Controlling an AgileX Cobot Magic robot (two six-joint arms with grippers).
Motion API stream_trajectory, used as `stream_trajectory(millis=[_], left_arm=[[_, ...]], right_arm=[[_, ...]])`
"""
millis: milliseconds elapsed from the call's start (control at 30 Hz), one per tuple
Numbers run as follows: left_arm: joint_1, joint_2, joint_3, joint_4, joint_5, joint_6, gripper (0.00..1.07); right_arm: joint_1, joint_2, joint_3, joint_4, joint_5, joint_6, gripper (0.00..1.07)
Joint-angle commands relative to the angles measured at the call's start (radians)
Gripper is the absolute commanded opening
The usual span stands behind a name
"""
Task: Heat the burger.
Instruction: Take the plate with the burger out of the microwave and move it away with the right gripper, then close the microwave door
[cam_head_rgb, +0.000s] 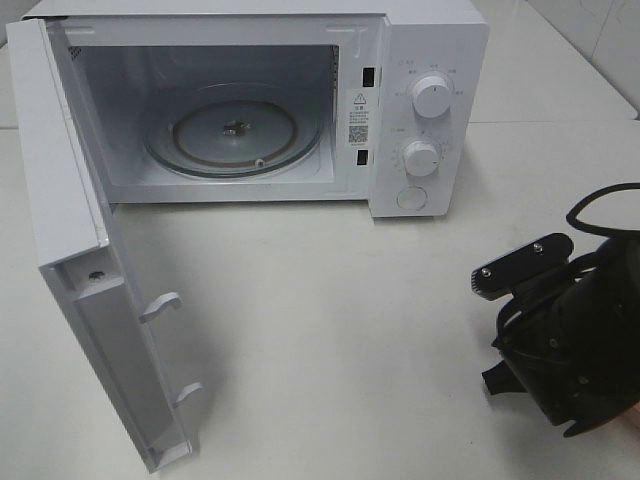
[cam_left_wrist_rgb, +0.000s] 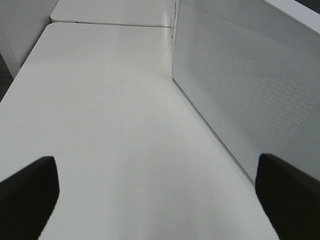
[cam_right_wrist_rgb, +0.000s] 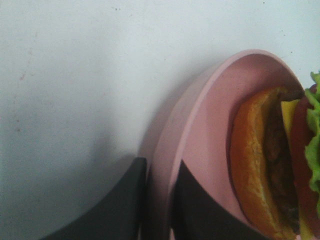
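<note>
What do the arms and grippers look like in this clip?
The right arm is black and bulky, with a flat black bracket carrying two silver screws and a looping black cable above it. The right gripper has dark, matte, tapered fingers. The left gripper shows only two black rounded fingertips. No markings are visible.

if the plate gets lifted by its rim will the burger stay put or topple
The burger looks tall and stacked, so it may tip if the pink plate tilts. The plate looks smooth, so it could slide. The right gripper pinches only one rim edge, so sagging seems likely.
</note>
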Motion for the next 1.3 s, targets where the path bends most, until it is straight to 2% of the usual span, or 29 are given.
stream_trajectory(millis=[33, 67, 133, 167, 200, 333, 500, 567, 600, 667, 767, 833, 867, 900, 967, 1000, 1033, 1100, 1133, 1200, 1300], left_arm=[[0.0, -0.005, 0.003, 0.001, -0.004, -0.007, 1.0], [0.0, -0.005, 0.003, 0.001, -0.004, -0.007, 1.0], [0.0, -0.005, 0.003, 0.001, -0.004, -0.007, 1.0], [0.0, -0.005, 0.003, 0.001, -0.004, -0.007, 1.0], [0.0, -0.005, 0.003, 0.001, -0.004, -0.007, 1.0], [0.0, -0.005, 0.003, 0.001, -0.004, -0.007, 1.0], [0.0, -0.005, 0.003, 0.001, -0.004, -0.007, 1.0], [0.0, -0.005, 0.003, 0.001, -0.004, -0.007, 1.0], [0.0, -0.005, 0.003, 0.001, -0.004, -0.007, 1.0], [0.0, -0.005, 0.003, 0.001, -0.004, -0.007, 1.0], [0.0, -0.005, 0.003, 0.001, -0.004, -0.007, 1.0], [0.0, -0.005, 0.003, 0.001, -0.004, -0.007, 1.0], [0.0, -0.005, 0.003, 0.001, -0.004, -0.007, 1.0], [0.0, -0.005, 0.003, 0.001, -0.004, -0.007, 1.0], [0.0, -0.005, 0.003, 0.001, -0.004, -0.007, 1.0], [0.0, -0.005, 0.003, 0.001, -0.004, -0.007, 1.0], [0.0, -0.005, 0.003, 0.001, -0.004, -0.007, 1.0], [0.0, -0.005, 0.003, 0.001, -0.004, -0.007, 1.0], [0.0, -0.005, 0.003, 0.001, -0.004, -0.007, 1.0], [0.0, -0.005, 0.003, 0.001, -0.004, -0.007, 1.0], [0.0, -0.005, 0.003, 0.001, -0.004, -0.007, 1.0]], right_arm=[[-0.004, -0.028, 0.002, -0.011, 0.034, -0.032, 0.4], [-0.004, -0.028, 0.002, -0.011, 0.034, -0.032, 0.4], [-0.004, -0.072, 0.002, 0.003, 0.033, -0.068, 0.5], [-0.004, -0.072, 0.002, 0.003, 0.033, -0.068, 0.5], [-0.004, -0.115, 0.002, 0.023, 0.028, -0.092, 0.56], [-0.004, -0.183, 0.002, 0.045, -0.002, -0.131, 0.58], [-0.004, -0.31, 0.002, 0.134, -0.109, -0.274, 0.58], [-0.004, -0.393, 0.002, 0.21, -0.174, -0.379, 0.58], [-0.004, -0.393, 0.002, 0.21, -0.174, -0.379, 0.58], [-0.004, -0.469, 0.002, 0.305, -0.213, -0.513, 0.59], [-0.004, -0.516, 0.002, 0.359, -0.235, -0.607, 0.61], [-0.004, -0.594, -0.003, 0.458, -0.255, -0.756, 0.69], [-0.004, -0.594, -0.003, 0.458, -0.255, -0.756, 0.69], [-0.004, -0.637, -0.018, 0.537, -0.254, -0.851, 0.74], [-0.004, -0.659, -0.026, 0.578, -0.252, -0.903, 0.78], [-0.004, -0.699, -0.045, 0.651, -0.247, -1.005, 0.82], [-0.004, -0.699, -0.045, 0.651, -0.247, -1.005, 0.82], [-0.004, -0.756, -0.083, 0.756, -0.212, -1.14, 0.82], [-0.004, -0.756, -0.083, 0.756, -0.212, -1.14, 0.82], [-0.004, -0.814, -0.142, 0.893, -0.121, -1.321, 0.81], [-0.004, -0.829, -0.151, 0.925, -0.102, -1.358, 0.8]])
